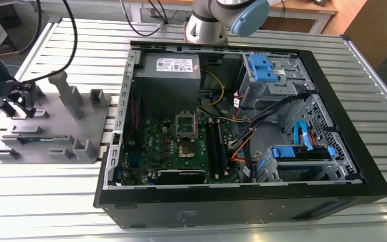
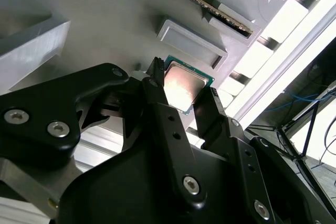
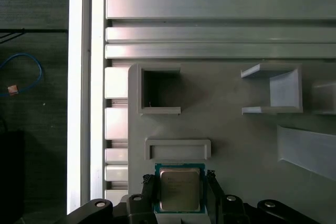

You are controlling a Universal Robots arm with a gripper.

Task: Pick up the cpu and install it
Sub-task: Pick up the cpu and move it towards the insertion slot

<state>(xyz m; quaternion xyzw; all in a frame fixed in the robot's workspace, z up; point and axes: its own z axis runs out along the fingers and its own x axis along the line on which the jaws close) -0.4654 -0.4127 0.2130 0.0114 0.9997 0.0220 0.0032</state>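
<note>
One gripper (image 3: 180, 178) is seen low over one grey tray (image 3: 236, 145), which lies on the slatted table (image 1: 46, 201) at the exterior view's left. Its two fingers (image 2: 160, 103) are drawn in narrow, and one cpu (image 2: 184, 85) is clasped between them, one finger set against each of two opposite edges. The cpu is held flat, its silver top and green rim turned toward both wrist cameras, just beside one low rectangular frame (image 3: 178, 149) on the tray. Whether the cpu is resting on the tray or raised off it cannot be told. On the same tray, one square pocket (image 3: 160, 92) and one three-sided bracket (image 3: 275, 90) are found, well apart from each other. One memory stick (image 2: 202, 2) is stood on edge in a slot. At the exterior view's right, one open case (image 1: 247, 201) is laid on its side, well apart from the gripper. Inside it, one motherboard (image 1: 156, 136), one power supply (image 1: 173, 65) and two blue drive brackets (image 1: 261, 68) are counted.
</note>
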